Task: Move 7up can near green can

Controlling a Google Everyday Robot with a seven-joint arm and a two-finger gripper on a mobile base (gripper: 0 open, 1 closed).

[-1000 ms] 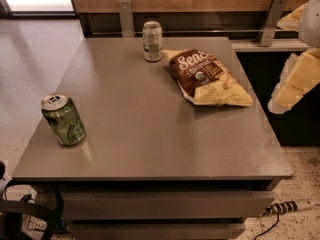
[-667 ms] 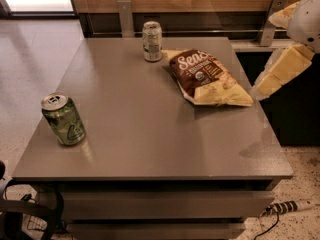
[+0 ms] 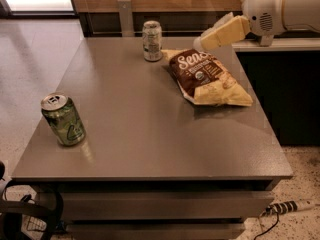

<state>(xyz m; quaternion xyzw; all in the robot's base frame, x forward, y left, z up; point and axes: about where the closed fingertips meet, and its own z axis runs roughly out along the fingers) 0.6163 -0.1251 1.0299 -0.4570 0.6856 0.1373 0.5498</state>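
Observation:
The 7up can (image 3: pixel 152 40), pale silvery with dark green patches, stands upright at the far edge of the grey table (image 3: pixel 145 139). The green can (image 3: pixel 63 120) stands upright near the table's front left corner, far from the 7up can. My gripper (image 3: pixel 201 43) reaches in from the upper right on a cream-coloured arm. It hangs above the far end of the chip bag, to the right of the 7up can and apart from it. It holds nothing that I can see.
A brown and yellow chip bag (image 3: pixel 207 76) lies flat on the table's right half, right of the 7up can. A wooden wall and a metal post (image 3: pixel 125 16) stand behind the table. A power strip (image 3: pixel 287 206) lies on the floor at the lower right.
My arm has swung left from beyond the table's right edge, and the gripper is now over the chip bag's far end, closer to the 7up can. The cans and bag have not moved.

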